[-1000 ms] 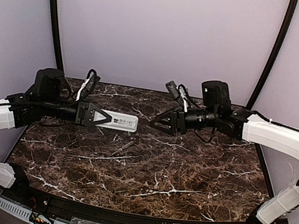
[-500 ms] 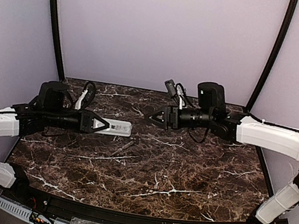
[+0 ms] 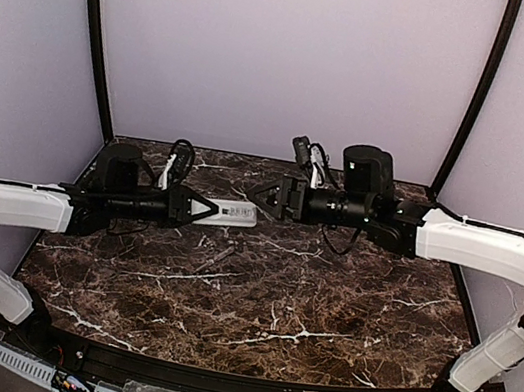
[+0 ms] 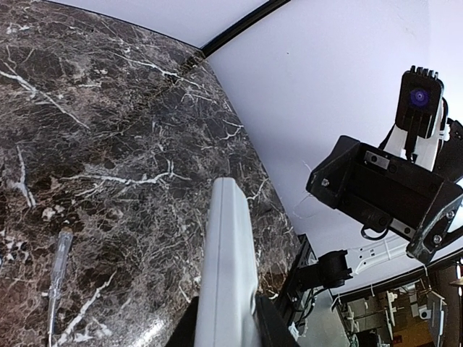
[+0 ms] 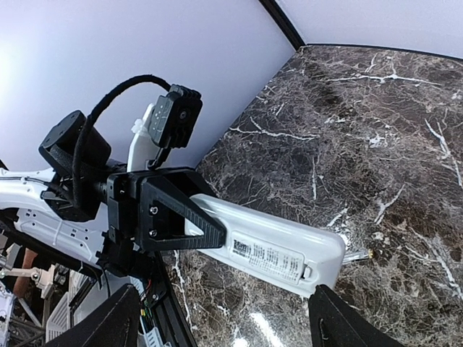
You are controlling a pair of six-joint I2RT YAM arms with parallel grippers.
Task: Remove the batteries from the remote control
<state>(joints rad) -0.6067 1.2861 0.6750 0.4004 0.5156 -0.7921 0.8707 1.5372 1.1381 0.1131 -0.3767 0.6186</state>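
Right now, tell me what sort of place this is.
Probably a robot test cell: a left arm and right arm mounted at a marbled table, boxed in by plain lilac walls.

The left arm (image 3: 17,204) is stretching low and rightward, the left gripper (image 3: 211,210) pinching the remote control (image 3: 235,215) by one end. The right arm (image 3: 477,244) is pointing leftward, the right gripper (image 3: 270,194) gaping wide, facing it.
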